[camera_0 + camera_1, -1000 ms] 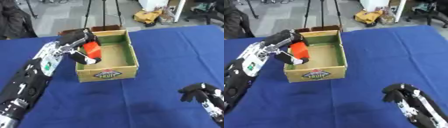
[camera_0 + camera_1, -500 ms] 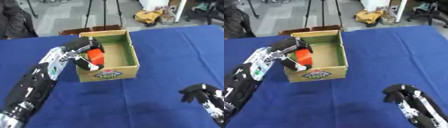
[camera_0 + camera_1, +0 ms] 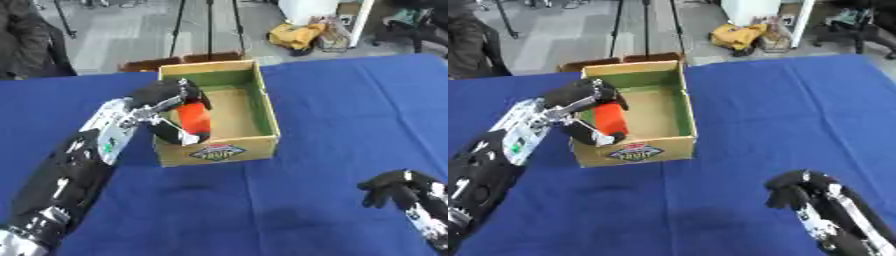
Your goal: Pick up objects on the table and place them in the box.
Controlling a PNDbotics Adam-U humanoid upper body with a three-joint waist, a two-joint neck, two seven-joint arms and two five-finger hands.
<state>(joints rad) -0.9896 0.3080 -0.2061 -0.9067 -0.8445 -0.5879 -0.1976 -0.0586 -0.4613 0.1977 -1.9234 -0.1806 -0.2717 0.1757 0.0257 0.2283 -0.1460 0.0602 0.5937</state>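
A red thing [image 3: 194, 117] is held up in the left hand, over the box's left side, close to the left wall. It looks like a small red block or packet, but what it is exactly is hard to tell. The left hand [image 3: 166, 102] is curled around it, with fingers over the top and the thumb under it near the front wall. The hand reaches in over the left wall of the box.

The box is made of brown card. It is green on the inside walls and tan on the floor. It has a diamond-shaped sticker [image 3: 215, 153] on the front. The top is open.

The box sits on a desk [image 3: 332, 125] with a blue cloth over it. It is a little left of the middle of the desk.

The right hand [image 3: 798, 189] is low on the right side, well away from the box. Its dark fingers are curled in and it holds nothing.

Behind the desk there is a grey floor with a yellow bag [image 3: 296, 35] on it.
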